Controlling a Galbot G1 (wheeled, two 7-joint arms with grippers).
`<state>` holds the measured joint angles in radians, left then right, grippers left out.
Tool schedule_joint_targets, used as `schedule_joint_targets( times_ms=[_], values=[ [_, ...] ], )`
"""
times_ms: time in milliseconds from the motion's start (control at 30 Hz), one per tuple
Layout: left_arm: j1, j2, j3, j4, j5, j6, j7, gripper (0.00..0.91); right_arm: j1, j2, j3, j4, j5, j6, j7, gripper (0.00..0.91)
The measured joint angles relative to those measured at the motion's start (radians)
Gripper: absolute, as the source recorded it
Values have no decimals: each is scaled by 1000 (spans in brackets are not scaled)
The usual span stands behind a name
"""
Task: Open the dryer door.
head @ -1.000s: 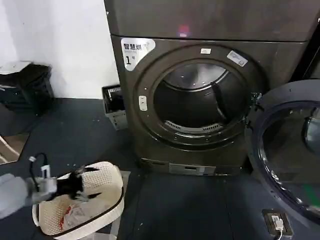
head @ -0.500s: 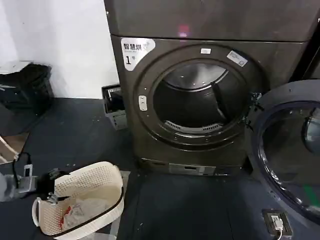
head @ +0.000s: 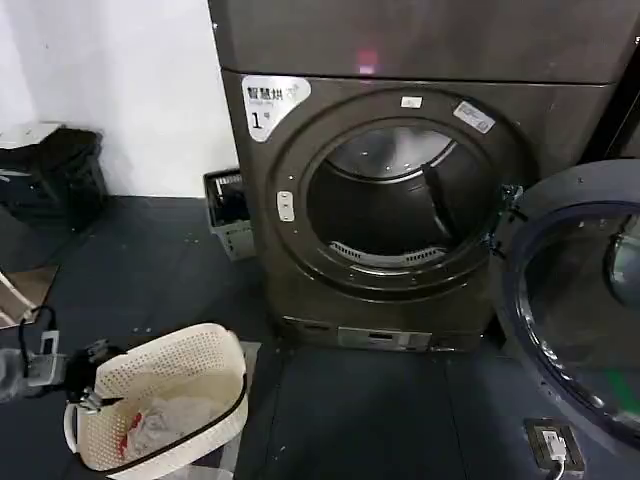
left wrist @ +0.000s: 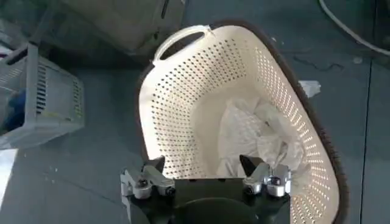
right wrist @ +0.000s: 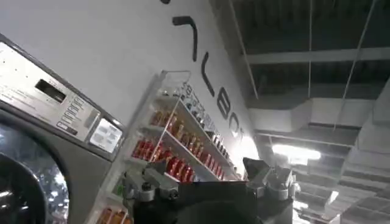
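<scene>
Dryer door (head: pixel 575 300): you see it swung fully open, lower right of frame.
Dryer (head: pixel 400 200): centre.
Left gripper (left wrist: pixel 206 175): fingers apart, empty, over your basket (left wrist: pixel 183 91), lower left.
Right gripper (right wrist: pixel 207 179): fingers apart, empty.

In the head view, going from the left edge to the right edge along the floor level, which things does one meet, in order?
Left claw → white laundry basket → small grey crate → dryer with its round drum opening → dryer door, swung open at the right.
</scene>
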<state>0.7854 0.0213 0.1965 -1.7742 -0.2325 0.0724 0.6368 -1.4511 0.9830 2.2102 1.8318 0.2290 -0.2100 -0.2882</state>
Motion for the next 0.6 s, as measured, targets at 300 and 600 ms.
schedule_joint_targets(
  times_ms=[300, 600],
  values=[
    [0, 0, -2, 0, 54, -19, 29, 907, -7, 1, 6, 4, 0, 0, -5, 907],
    [-1, 5, -5, -1, 80, -28, 64, 907, -14, 5, 15, -1, -3, -2, -7, 907]
  ],
)
